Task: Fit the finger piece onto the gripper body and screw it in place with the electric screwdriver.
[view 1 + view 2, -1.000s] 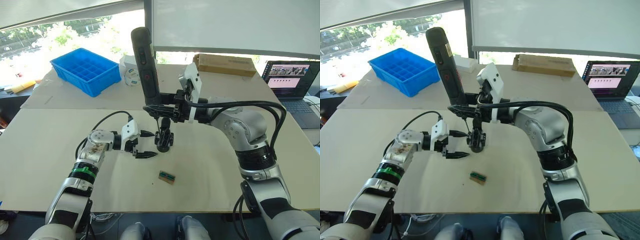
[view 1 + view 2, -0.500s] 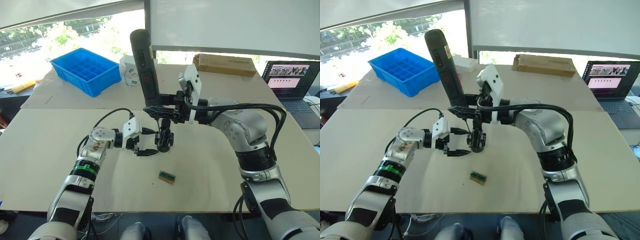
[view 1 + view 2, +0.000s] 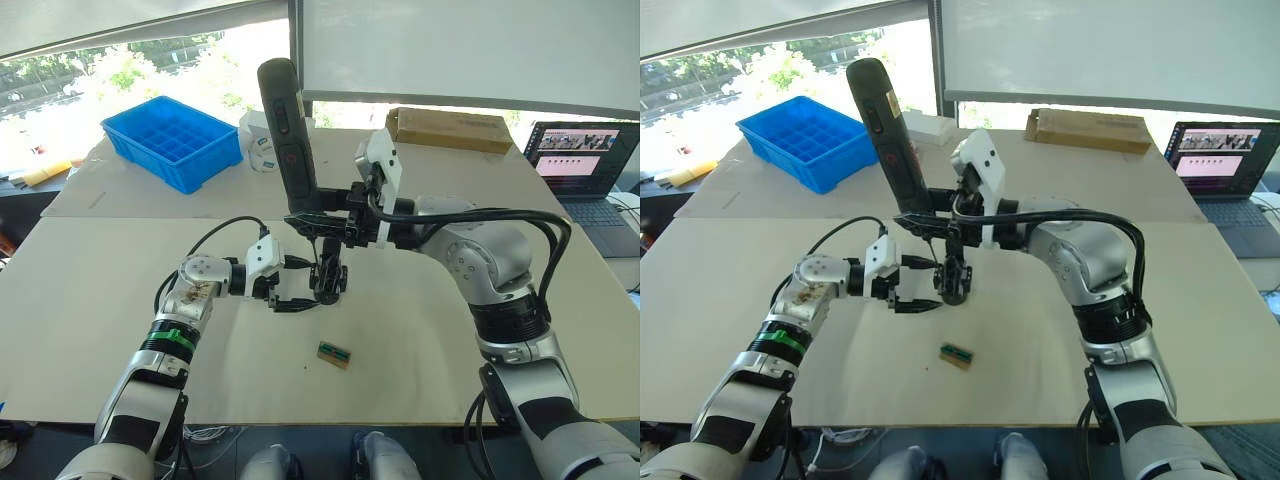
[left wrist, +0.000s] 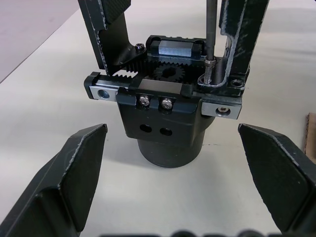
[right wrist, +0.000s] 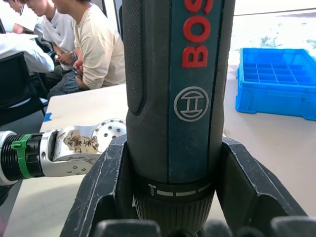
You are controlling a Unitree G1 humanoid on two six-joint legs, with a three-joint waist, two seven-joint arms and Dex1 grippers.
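We see a wide pale desk (image 3: 90,300) running under both arms, with a blue compartment bin (image 3: 172,140) at about 10 o'clock from its middle, a flat cardboard box (image 3: 450,128) at about 1 o'clock, and an open laptop (image 3: 580,165) far out at 2 o'clock.

We find the electric screwdriver (image 3: 287,135) near the middle of the desk, standing almost upright with its top leaning a little toward 11 o'clock. The right hand (image 3: 322,215) is clenched around its lower end, one finger on each side of the barrel, as the right wrist view (image 5: 173,98) shows plainly. Its thin metal bit (image 4: 211,29) comes down onto a screw at one corner of the gripper body.

The gripper body (image 4: 165,116) stands on the desk directly under the tool. We can see gear teeth and small screws on its top, and black finger pieces (image 4: 111,29) rising from it.

The left hand (image 3: 293,287) sits at 9 o'clock of the gripper body, released, its fingers (image 4: 69,173) spread on either side of the body without touching it.

A tiny green-topped brown block (image 3: 334,354) lies at 6 o'clock of the gripper body, apart from it.
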